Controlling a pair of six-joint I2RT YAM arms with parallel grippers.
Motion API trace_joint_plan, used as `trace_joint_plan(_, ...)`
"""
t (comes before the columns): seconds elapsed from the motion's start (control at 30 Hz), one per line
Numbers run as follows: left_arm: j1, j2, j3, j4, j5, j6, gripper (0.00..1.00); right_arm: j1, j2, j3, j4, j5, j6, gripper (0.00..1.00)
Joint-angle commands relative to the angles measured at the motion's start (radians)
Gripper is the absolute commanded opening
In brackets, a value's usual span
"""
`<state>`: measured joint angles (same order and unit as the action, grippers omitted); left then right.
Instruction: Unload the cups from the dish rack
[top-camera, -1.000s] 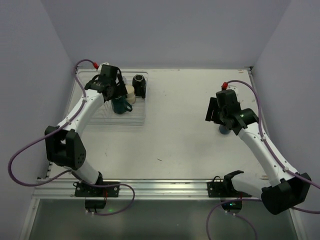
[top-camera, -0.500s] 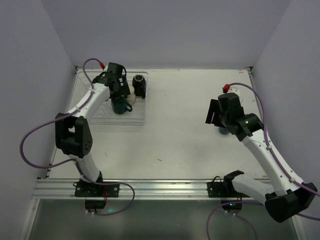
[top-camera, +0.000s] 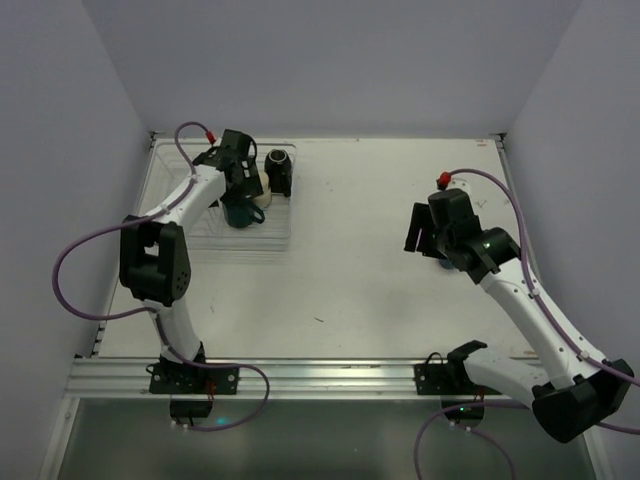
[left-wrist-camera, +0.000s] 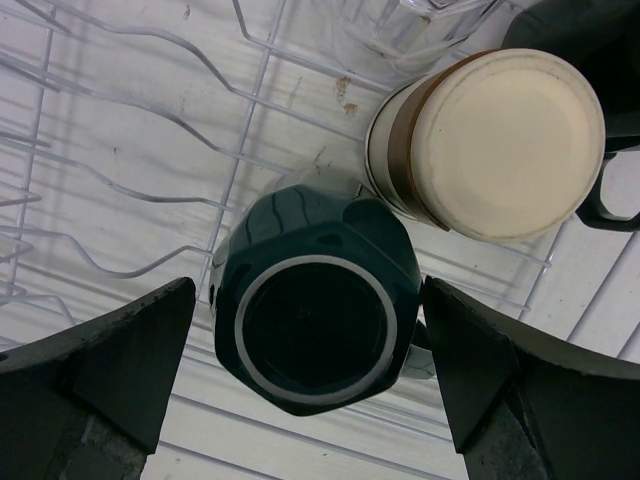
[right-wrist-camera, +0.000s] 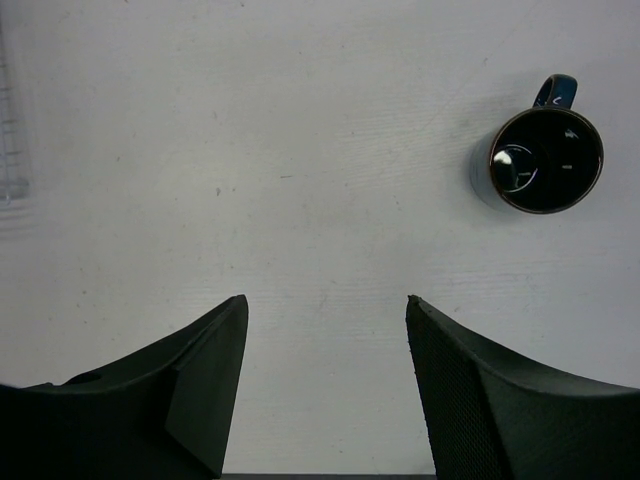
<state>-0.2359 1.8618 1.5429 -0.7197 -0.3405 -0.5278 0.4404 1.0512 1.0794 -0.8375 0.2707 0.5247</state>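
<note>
The clear dish rack (top-camera: 225, 240) stands at the far left. In the left wrist view my open left gripper (left-wrist-camera: 310, 290) straddles the dark teal cup (left-wrist-camera: 315, 335), which stands upside down on the rack's ribs (left-wrist-camera: 120, 180); both fingers are apart from it. The cream cup with a brown band (left-wrist-camera: 500, 140) is just beyond it, with the clear cup (left-wrist-camera: 420, 20) and the black mug (left-wrist-camera: 620, 190) partly in view. From above, the left gripper (top-camera: 243, 190) is over the teal cup (top-camera: 240, 213), beside the black mug (top-camera: 279, 172). My right gripper (top-camera: 422, 232) is open and empty above the table (right-wrist-camera: 300, 150). The blue cup (right-wrist-camera: 545, 160) stands upright on the table.
The rack's clear edge (right-wrist-camera: 10, 120) shows at the far left of the right wrist view. The white enclosure walls (top-camera: 60, 150) stand close on the left, back and right. The right arm's cable (top-camera: 500, 185) loops above the table's right side.
My left gripper has shifted slightly right over the rack and now sits above the teal cup. My right gripper has moved a little left, away from the blue cup.
</note>
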Motion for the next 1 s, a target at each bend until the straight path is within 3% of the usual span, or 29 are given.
trace_joint_plan(0.0,0.015,0.017,0.034,0.019,-0.008,0.023,0.99,0.012,0.013,-0.009,0.020,0.010,0.017,0.67)
trace_joint_plan(0.27,0.020,0.010,0.008,0.028,0.008,0.012,0.97,0.020,0.026,-0.021,0.032,0.016,0.023,0.67)
trace_joint_plan(0.37,0.021,0.005,0.006,0.034,0.011,0.015,0.91,0.023,0.038,-0.018,0.035,0.010,0.024,0.67)
trace_joint_plan(0.47,0.024,0.010,0.020,0.032,0.031,0.019,0.76,0.031,0.043,-0.021,0.037,0.015,0.026,0.67)
trace_joint_plan(0.5,0.026,0.011,0.025,0.032,0.038,0.020,0.60,0.032,0.046,-0.024,0.040,0.016,0.026,0.67)
trace_joint_plan(0.57,0.026,0.010,0.026,0.029,0.044,0.023,0.41,0.037,0.050,-0.024,0.040,0.015,0.029,0.67)
trace_joint_plan(0.6,0.027,0.008,0.031,0.028,0.046,0.025,0.22,0.040,0.052,-0.024,0.038,0.013,0.031,0.67)
trace_joint_plan(0.67,0.030,-0.001,0.037,0.016,0.052,0.023,0.00,0.050,0.056,-0.021,0.040,0.015,0.032,0.67)
trace_joint_plan(0.97,0.032,-0.085,0.029,0.009,0.064,0.026,0.00,0.092,0.095,-0.009,0.052,0.019,0.051,0.68)
